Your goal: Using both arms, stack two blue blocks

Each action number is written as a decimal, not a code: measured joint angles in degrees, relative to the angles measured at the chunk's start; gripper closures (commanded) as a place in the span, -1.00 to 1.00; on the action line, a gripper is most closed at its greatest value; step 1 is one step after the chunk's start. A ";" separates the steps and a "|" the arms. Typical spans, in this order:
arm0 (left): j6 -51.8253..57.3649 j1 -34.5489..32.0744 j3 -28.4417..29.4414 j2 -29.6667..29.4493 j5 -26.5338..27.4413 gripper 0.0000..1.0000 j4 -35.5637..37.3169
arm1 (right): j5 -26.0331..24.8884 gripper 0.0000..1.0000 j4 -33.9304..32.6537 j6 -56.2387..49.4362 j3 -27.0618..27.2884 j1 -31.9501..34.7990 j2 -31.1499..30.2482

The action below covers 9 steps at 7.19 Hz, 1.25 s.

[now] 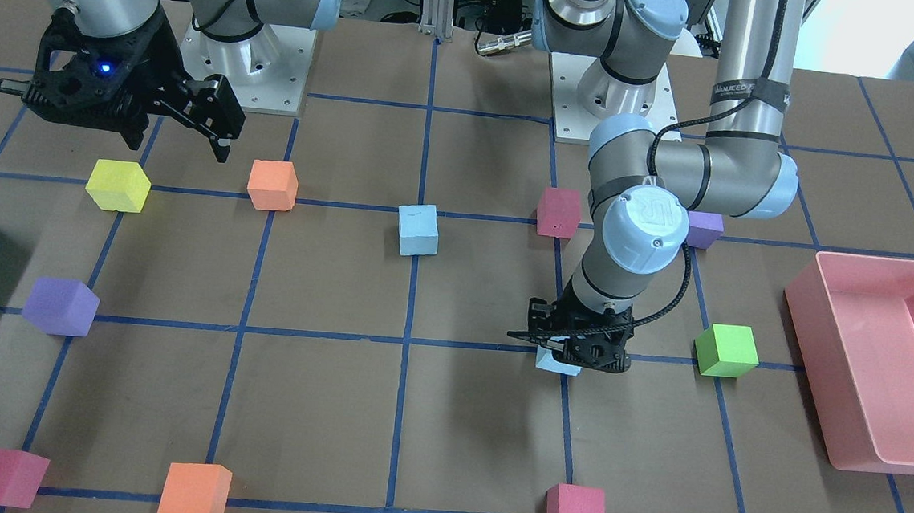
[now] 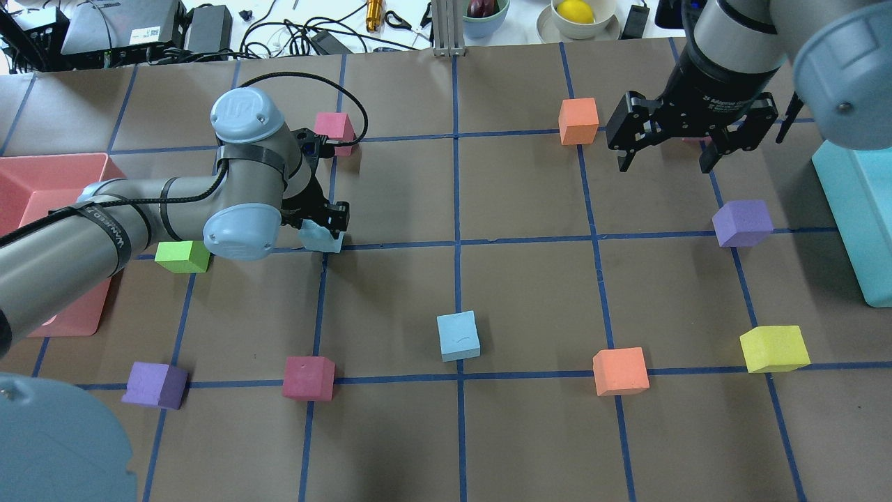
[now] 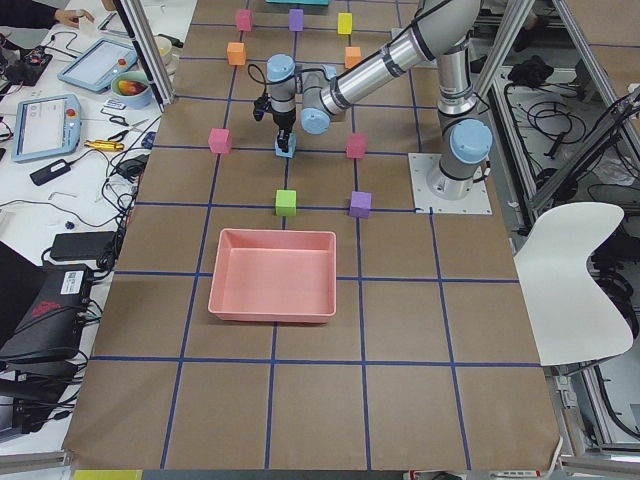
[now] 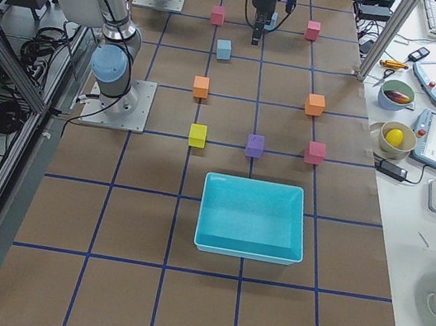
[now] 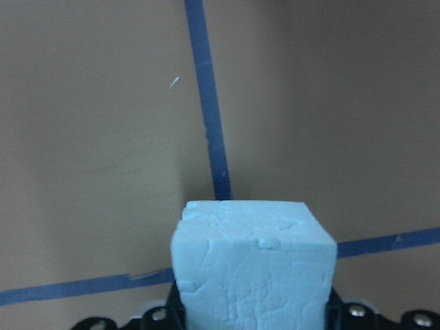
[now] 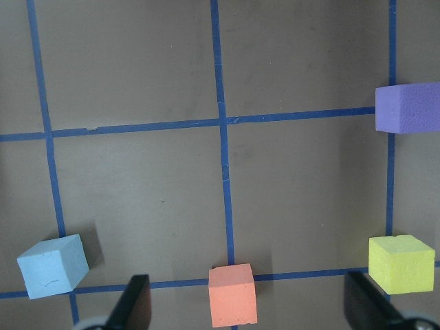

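Left gripper (image 2: 322, 222): low on the table on the robot's left, fingers clamped on one blue block (image 2: 322, 238); the wrist view shows the cube filling the space between them.
Second blue block (image 2: 458, 335): sits free near the table's middle, nearer the robot than the held one, well apart from it.
Right gripper (image 2: 665, 150): hangs high over the far right part of the table, fingers wide apart, holding nothing.
Step in hand: probably securing the grasp before lifting. Lift straight up, keep the cube level, and clear the magenta cube (image 2: 308, 377) on the way across.
Placing: the foam is soft and light, so I judge it best to square the faces over the lower cube and release gently.
Surface: brown paper (image 2: 529, 432) marked with a blue tape grid (image 2: 456, 209), flat and matte.
Room: other coloured cubes are scattered near grid crossings; a pink bin (image 1: 872, 362) lies at the left end, a teal bin (image 2: 854, 216) at the right.
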 measured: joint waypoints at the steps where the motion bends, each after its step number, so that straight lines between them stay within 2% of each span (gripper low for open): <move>1: -3.88 -3.34 0.59 1.48 -0.17 1.00 -2.17 | -0.44 -1.00 0.07 1.16 -0.04 0.00 -0.23; 3: -13.56 -11.73 0.96 4.70 -0.19 1.00 -6.64 | -0.37 -1.00 0.11 3.29 -0.07 0.00 -0.72; 6: -28.12 -20.43 1.01 8.45 -0.32 1.00 -13.45 | -0.53 -1.00 0.11 3.64 0.00 0.00 -0.94; 9: -35.54 -23.41 0.78 7.79 -1.76 1.00 -14.06 | -0.63 -1.00 0.11 3.66 0.01 -0.01 -0.96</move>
